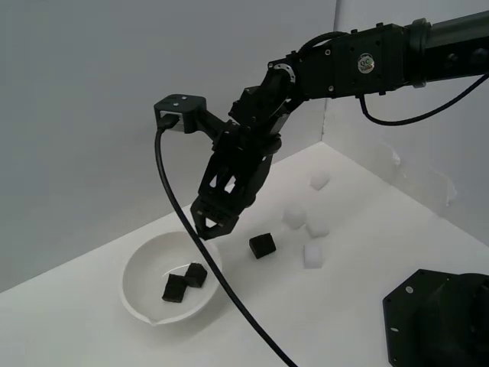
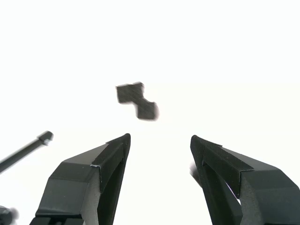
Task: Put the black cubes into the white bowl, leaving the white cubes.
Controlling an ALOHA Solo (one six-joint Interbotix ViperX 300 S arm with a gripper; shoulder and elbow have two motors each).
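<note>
Below the wide, empty jaws, two black cubes [image 1: 185,281] lie touching in the white bowl [image 1: 137,294]; a third [image 1: 262,245] sits outside.

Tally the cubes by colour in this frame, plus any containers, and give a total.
Black cubes: 3, two in the white bowl at and, one on the table at.
White cubes: 4, at.
White bowl: 1.
Total: 8.
</note>
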